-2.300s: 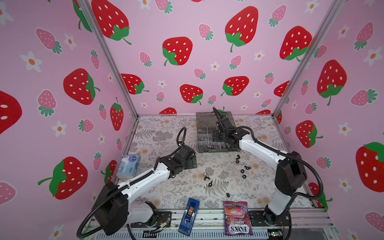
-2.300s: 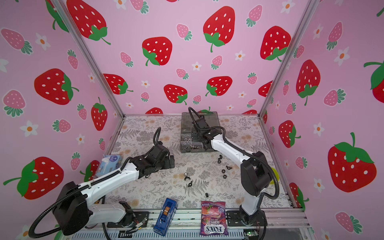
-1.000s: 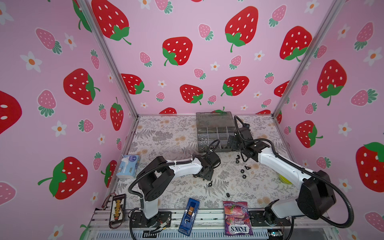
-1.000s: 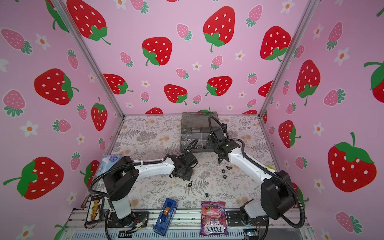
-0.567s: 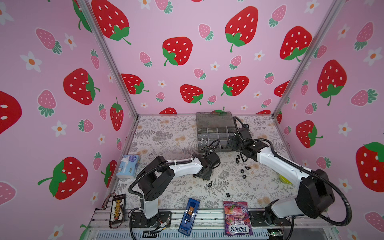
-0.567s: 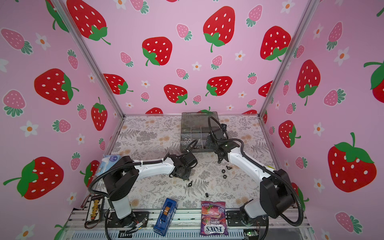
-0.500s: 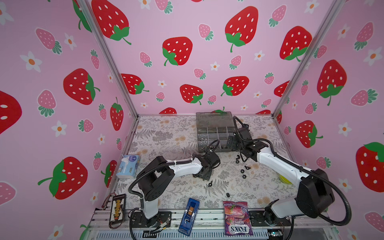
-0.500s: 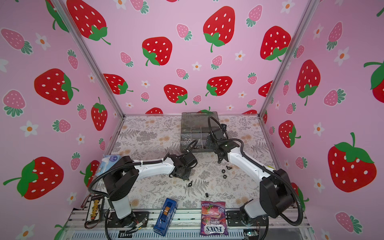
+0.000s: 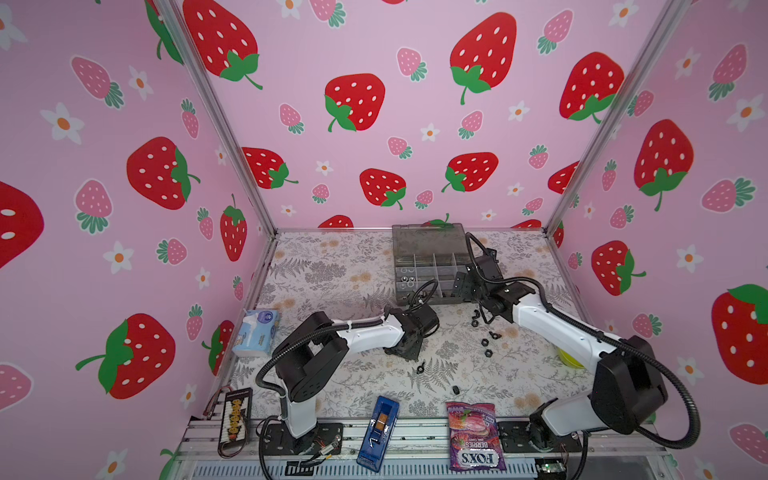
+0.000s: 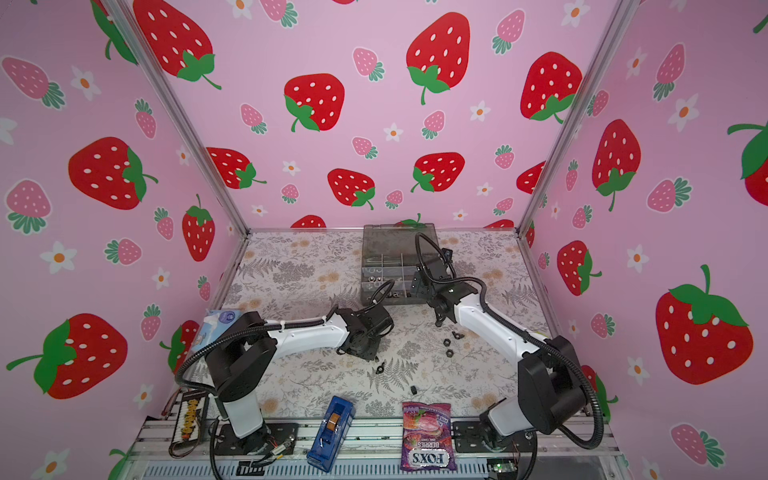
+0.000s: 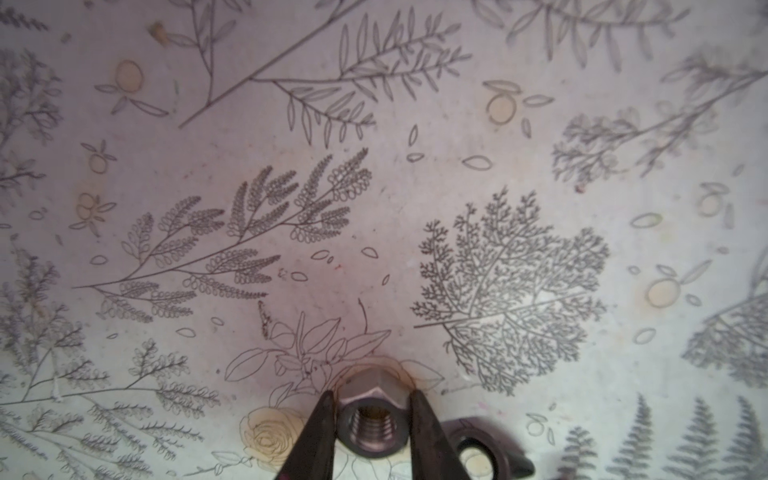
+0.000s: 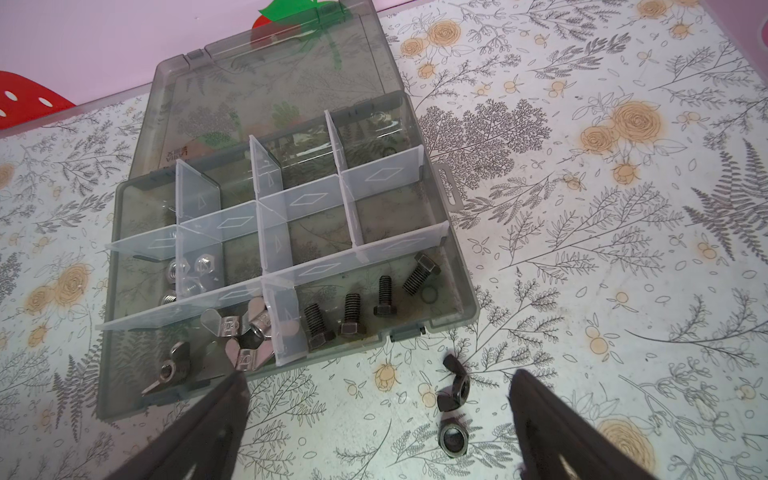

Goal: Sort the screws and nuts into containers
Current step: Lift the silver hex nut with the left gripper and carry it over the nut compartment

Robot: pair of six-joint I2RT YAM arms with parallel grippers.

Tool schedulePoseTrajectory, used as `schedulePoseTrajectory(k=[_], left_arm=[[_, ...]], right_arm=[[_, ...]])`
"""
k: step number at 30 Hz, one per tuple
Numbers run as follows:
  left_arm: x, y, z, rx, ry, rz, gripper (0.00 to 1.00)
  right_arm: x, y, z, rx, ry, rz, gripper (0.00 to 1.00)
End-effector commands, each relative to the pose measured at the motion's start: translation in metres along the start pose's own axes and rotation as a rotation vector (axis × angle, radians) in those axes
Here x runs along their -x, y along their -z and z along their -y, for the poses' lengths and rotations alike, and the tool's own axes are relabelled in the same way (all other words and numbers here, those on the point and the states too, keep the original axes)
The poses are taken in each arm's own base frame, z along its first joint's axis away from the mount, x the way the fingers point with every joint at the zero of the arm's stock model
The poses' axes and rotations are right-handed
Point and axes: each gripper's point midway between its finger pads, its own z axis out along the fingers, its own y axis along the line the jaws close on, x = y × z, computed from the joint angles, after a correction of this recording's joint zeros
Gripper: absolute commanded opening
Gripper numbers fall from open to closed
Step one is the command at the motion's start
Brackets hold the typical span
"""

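The silver hex nut (image 11: 371, 415) is clamped between the left gripper's (image 11: 371, 400) fingers at the middle of the worktop (image 9: 332, 270), with a black wing nut (image 11: 482, 451) just beside it. The right gripper (image 12: 376, 376) hangs with its fingers wide apart over black nuts (image 12: 452, 399) by the organiser box's (image 12: 282, 75) front edge.

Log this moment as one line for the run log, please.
left gripper: shut on silver nut | right gripper: open, over black nuts beside organiser box | phase: grasp
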Motion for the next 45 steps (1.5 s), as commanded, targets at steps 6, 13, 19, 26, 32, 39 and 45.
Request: schedulePoseTrajectory(k=[6,13,19,26,32,39,45], left_arm=[[-0.021,-0.004,-0.017,0.044,0.003,-0.086,0.25],[-0.026,-0.011,-0.023,0.012,0.035,-0.155,0.28],[-0.031,-0.014,-0.032,0.055,0.014,-0.223,0.29],[-0.033,-0.022,-0.043,0.086,0.013,-0.271,0.29],[-0.024,-0.022,-0.046,0.093,0.020,-0.237,0.25],[-0.012,-0.010,-0.048,0.089,0.035,-0.167,0.21],[0.002,0.009,-0.051,0.084,0.066,-0.076,0.21]], right_arm=[[0.002,-0.005,-0.001,-0.006,-0.020,-0.006,1.00],[0.003,-0.004,0.001,-0.012,-0.022,0.001,1.00],[0.005,-0.005,0.002,-0.020,-0.025,0.005,1.00],[0.005,-0.010,0.004,-0.030,-0.020,-0.001,1.00],[0.002,-0.012,0.007,-0.039,-0.016,-0.008,1.00],[0.004,-0.007,0.009,-0.035,-0.030,0.002,1.00],[0.005,-0.004,0.010,-0.033,-0.036,0.010,1.00]])
